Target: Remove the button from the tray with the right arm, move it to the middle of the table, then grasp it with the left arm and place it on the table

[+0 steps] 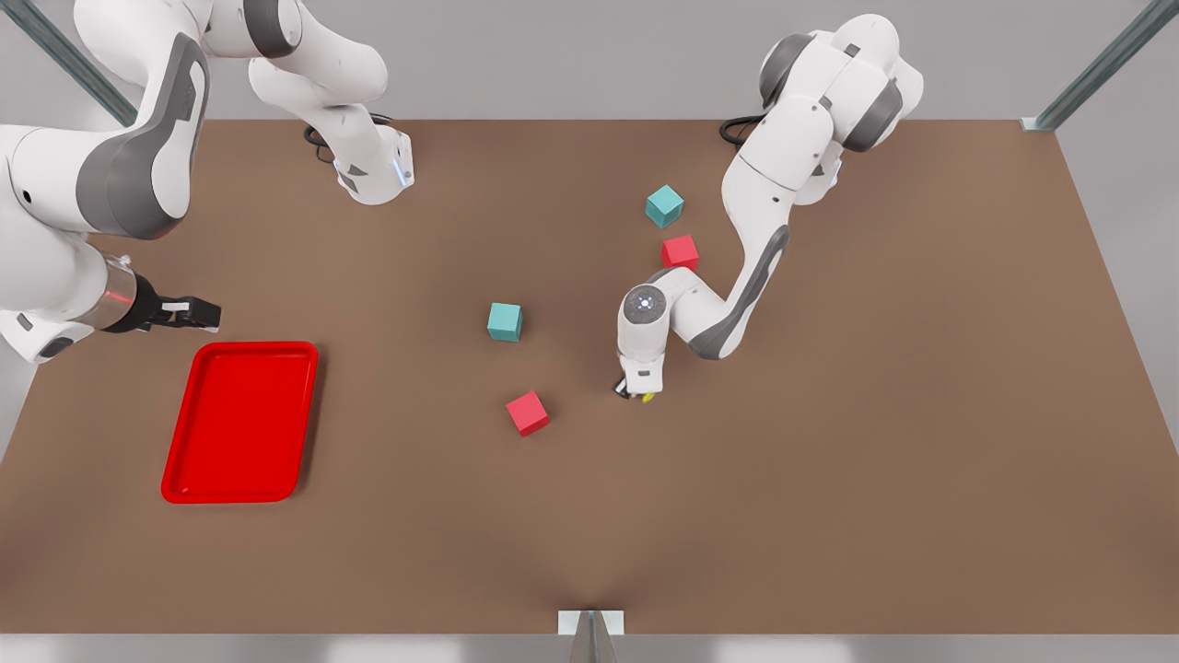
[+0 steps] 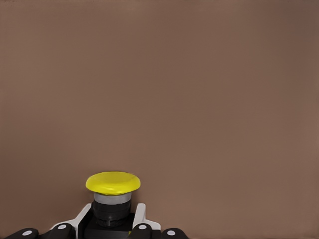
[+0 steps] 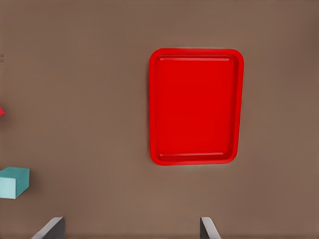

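At the front view's left we see the right gripper (image 1: 204,315) hanging just above the red tray (image 1: 241,422) at its 12 o'clock edge, its fingers (image 3: 50,229) spread wide and holding nothing. The tray lies bare on the brown counter (image 1: 829,479). Near the middle, the left gripper (image 1: 636,391) points down, its fingers (image 2: 138,215) clamped on the dark body of the yellow-capped button (image 2: 112,191), low over the counter. A red cube (image 1: 527,412) sits at its 9 o'clock. We read no writing.

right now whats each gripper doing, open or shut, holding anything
Left gripper: shut on the button, low over mid-table.
Right gripper: open, holding nothing, above the tray.
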`<state>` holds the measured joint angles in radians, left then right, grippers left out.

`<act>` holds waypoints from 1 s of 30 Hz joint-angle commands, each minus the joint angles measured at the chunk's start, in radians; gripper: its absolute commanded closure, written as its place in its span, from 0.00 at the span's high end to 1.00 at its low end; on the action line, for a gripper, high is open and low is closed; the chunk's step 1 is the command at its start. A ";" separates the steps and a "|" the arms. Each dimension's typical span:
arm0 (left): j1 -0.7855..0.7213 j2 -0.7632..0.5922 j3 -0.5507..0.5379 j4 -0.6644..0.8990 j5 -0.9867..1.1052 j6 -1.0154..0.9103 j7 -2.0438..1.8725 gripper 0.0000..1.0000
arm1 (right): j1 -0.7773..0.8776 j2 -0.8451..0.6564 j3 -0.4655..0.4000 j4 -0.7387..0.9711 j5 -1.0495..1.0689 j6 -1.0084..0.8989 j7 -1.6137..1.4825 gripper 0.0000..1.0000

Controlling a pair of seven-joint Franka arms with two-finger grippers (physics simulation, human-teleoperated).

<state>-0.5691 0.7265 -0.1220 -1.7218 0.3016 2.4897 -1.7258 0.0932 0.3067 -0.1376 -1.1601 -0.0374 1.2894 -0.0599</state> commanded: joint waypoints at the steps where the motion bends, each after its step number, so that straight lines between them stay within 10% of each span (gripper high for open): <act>1: 0.000 -0.001 0.001 0.011 0.028 0.003 -0.057 0.38 | -0.001 -0.001 0.000 0.000 0.001 -0.001 -0.015 1.00; 6: -0.006 -0.006 0.079 0.071 0.267 -0.037 -0.066 0.38 | -0.001 -0.001 0.000 0.000 0.001 -0.001 -0.011 1.00; 15: 0.005 0.070 0.166 0.157 0.896 -0.896 -0.511 0.39 | -0.001 0.000 0.000 0.000 -0.001 -0.001 -0.014 1.00; 30: 0.006 0.321 0.228 0.332 1.027 -0.890 -0.756 0.39 | -0.003 0.000 0.000 0.000 -0.001 -0.001 -0.014 1.00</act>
<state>-0.5634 1.0400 0.1048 -1.3969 1.3095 1.6232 -2.1679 0.0905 0.3081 -0.1377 -1.1601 -0.0401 1.2890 -0.0707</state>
